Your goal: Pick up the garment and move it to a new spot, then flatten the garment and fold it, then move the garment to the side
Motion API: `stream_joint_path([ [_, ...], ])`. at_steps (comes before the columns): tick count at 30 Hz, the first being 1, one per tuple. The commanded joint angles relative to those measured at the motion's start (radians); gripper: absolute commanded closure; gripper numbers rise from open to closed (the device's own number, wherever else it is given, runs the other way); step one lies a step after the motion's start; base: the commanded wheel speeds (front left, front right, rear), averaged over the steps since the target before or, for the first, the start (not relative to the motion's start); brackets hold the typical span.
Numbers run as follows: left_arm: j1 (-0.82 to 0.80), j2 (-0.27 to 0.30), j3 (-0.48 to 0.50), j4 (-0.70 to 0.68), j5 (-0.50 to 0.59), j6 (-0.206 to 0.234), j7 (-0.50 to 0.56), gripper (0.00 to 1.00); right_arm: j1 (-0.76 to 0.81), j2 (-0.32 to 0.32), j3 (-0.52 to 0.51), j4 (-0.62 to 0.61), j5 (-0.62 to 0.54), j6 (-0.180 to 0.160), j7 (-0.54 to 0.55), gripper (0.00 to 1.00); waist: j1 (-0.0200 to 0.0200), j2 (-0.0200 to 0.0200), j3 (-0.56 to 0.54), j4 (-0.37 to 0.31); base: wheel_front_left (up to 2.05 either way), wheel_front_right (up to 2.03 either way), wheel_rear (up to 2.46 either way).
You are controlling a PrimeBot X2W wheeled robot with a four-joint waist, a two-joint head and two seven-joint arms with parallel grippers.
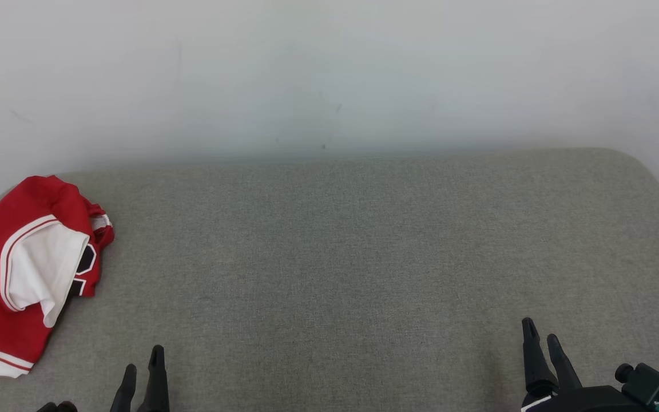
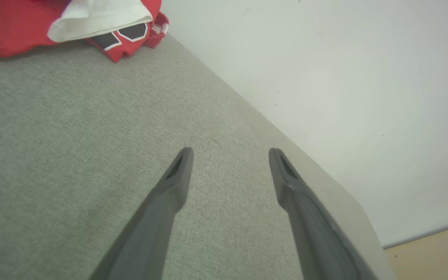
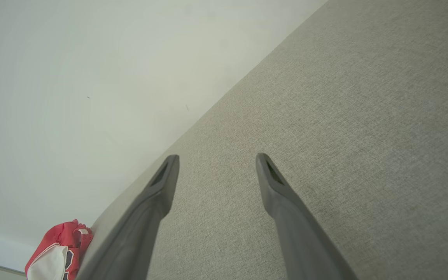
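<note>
A pale, bare wall (image 1: 329, 74) stands behind a grey, woven-cloth surface (image 1: 329, 257) with a rounded far right corner. In the left wrist view, a strip of tan floor (image 2: 434, 252) shows past that corner.

One garment (image 1: 26, 257) lies crumpled at the far left edge of the surface. It is a red sports top with white panels and thin red-and-white striped trim. A white part is folded over the red, and a ribbed red edge pokes out on the wall side. Black block shapes outlined in white peek from under the white fold. They look like part of a number or lettering, but too little shows to read.

There are two end effectors, each with two long dark fingers. The left end effector (image 1: 143, 359) sits at the near edge, right of the garment and clear of it, fingers spread wide and gripping nothing. The right end effector (image 1: 540, 330) is near the right side, well apart from the garment, also spread wide and empty.
</note>
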Motion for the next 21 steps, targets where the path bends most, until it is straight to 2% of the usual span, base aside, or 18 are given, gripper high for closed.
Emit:
stream_joint_path([
  [1, -0.009, 0.007, 0.000, -0.007, 0.035, -0.008, -0.008, 0.00, -0.006, -0.005, 0.003, -0.005, -0.033, 0.003, -0.008, 0.00, 0.0000, 0.0000, -0.001, 0.000, 0.00, 0.00, 0.00],
  [15, 0.010, 0.009, 0.001, -0.015, 0.232, -0.008, -0.048, 0.00, 0.010, -0.005, 0.016, -0.005, -0.238, 0.004, -0.047, 0.00, 0.0000, 0.0000, -0.011, 0.007, 0.00, 0.00, 0.00],
  [21, 0.035, 0.009, -0.025, -0.048, 0.297, 0.020, -0.063, 0.00, 0.016, -0.005, 0.023, -0.002, -0.303, 0.004, -0.063, 0.00, 0.0000, 0.0000, -0.016, 0.005, 0.00, 0.00, 0.00],
])
